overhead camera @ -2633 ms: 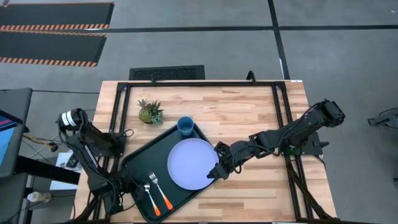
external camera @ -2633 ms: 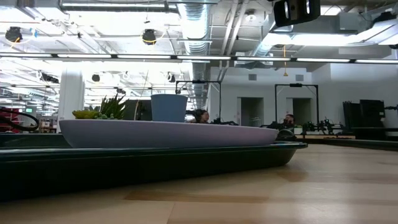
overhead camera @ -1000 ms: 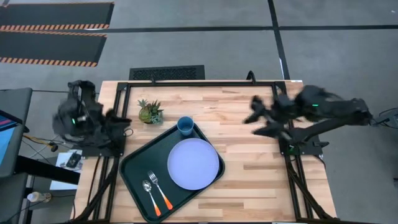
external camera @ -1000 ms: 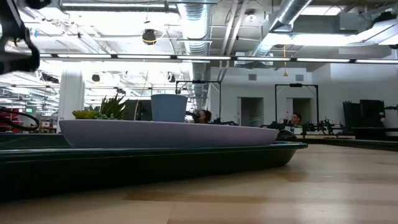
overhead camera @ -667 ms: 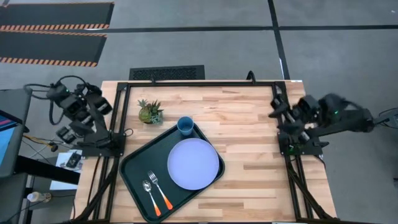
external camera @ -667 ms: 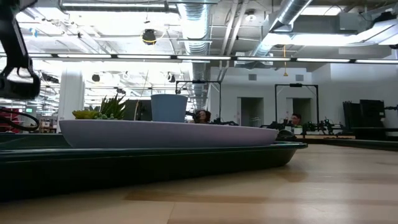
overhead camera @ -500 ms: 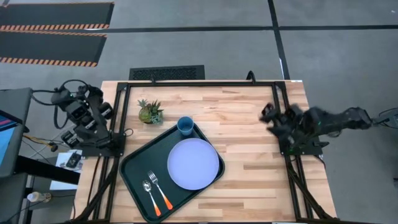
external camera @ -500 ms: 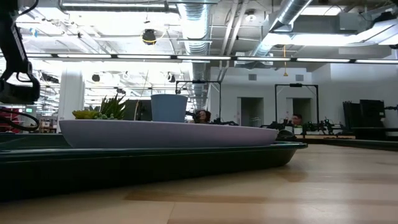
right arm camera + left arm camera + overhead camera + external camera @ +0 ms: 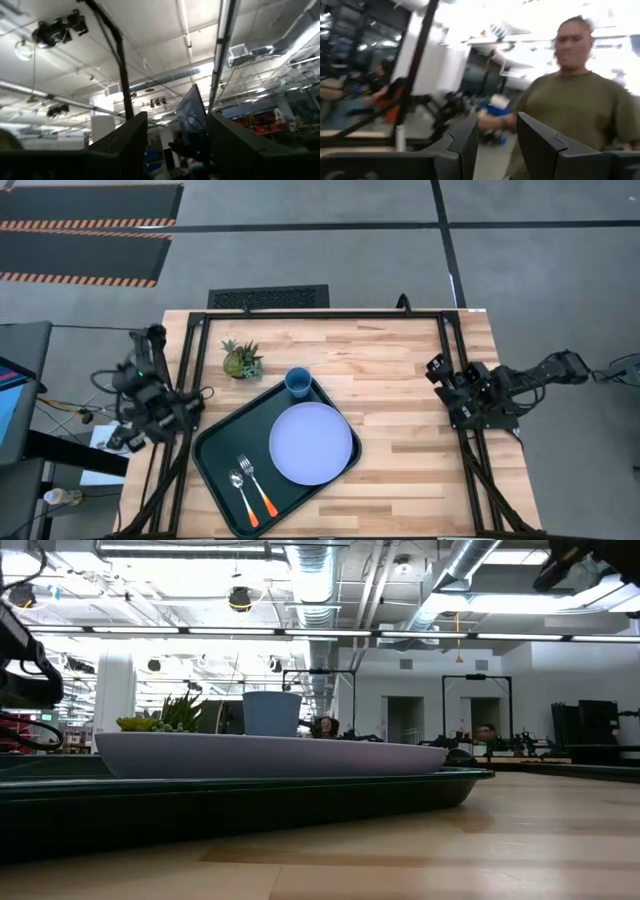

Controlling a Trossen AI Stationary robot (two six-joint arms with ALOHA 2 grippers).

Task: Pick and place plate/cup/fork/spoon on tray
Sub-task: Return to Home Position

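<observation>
The tray [image 9: 272,470] lies askew on the tabletop [image 9: 400,430], toward its left and near edges. The plate [image 9: 311,443] rests flat in the tray's right half. The cup [image 9: 298,382] stands upright in the tray's far corner, just beside the plate's rim. The spoon [image 9: 240,492] and fork [image 9: 256,486] lie side by side in the tray's near-left part, close together, silver ends pointing away from the near edge, orange handles toward it. A small potted plant [image 9: 241,360] sits on the bare wood past the tray, near the far-left corner.

The left claw [image 9: 495,145] is drawn back off the left edge, its fingers apart and gripping nothing; a person in an olive shirt [image 9: 575,110] shows beyond it. The right claw [image 9: 177,145] is pulled back to just inside the right edge, fingers likewise apart and empty.
</observation>
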